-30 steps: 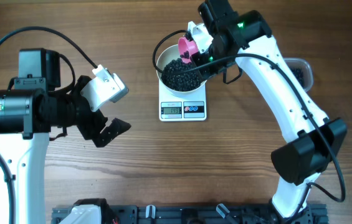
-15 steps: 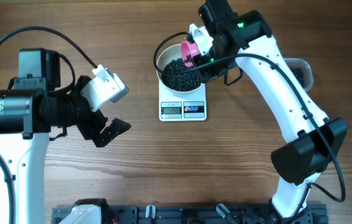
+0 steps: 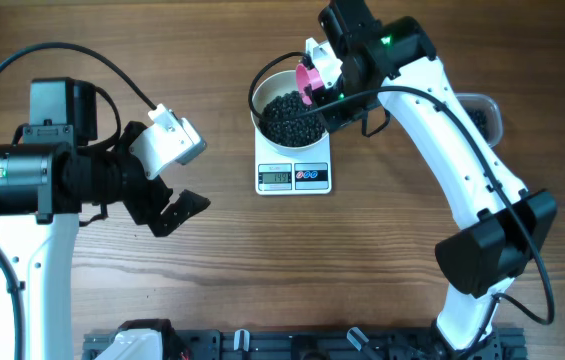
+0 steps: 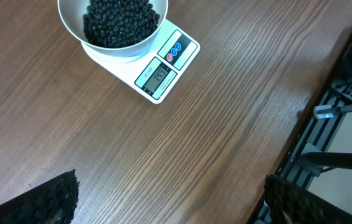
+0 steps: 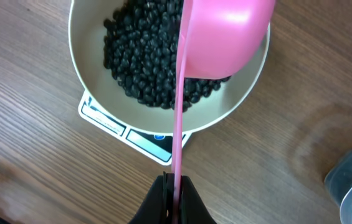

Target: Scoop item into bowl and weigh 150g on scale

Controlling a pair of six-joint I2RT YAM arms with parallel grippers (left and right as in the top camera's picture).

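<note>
Item: many tiny round black beans point(image 5: 141, 56) heaped inside the bowl that sits on the scale; none show on the table around the scale.
Bowl: round plain white bowl point(image 5: 82, 68), upright on the platform of the scale, covering most of it; only the front panel of the scale sticks out from under it.
Scale: small white rectangular kitchen scale point(image 4: 163, 68) with a grey display and 3 small round buttons on its front, 2 blue and 1 red; the digits are lit but too small to read with certainty.
Scoop: pink plastic scoop point(image 5: 225, 31), its cup over the right side of the bowl above the scale, turned on its side; its thin handle runs straight back into the right gripper. Whether the cup touches the beans I cannot tell.
Right gripper: right gripper point(image 5: 174, 186) clamped tight on the end of the scoop handle, above the back right corner of the scale.
Left gripper: left gripper point(image 4: 169, 202) spread wide with nothing between its fingers, well apart from the scale on its left side.
Tub: clear rounded plastic tub point(image 3: 482, 115) with dark beans inside, right of the scale, partly hidden by the right arm.
Table: brown wooden table point(image 3: 262, 270) under the scale.
</note>
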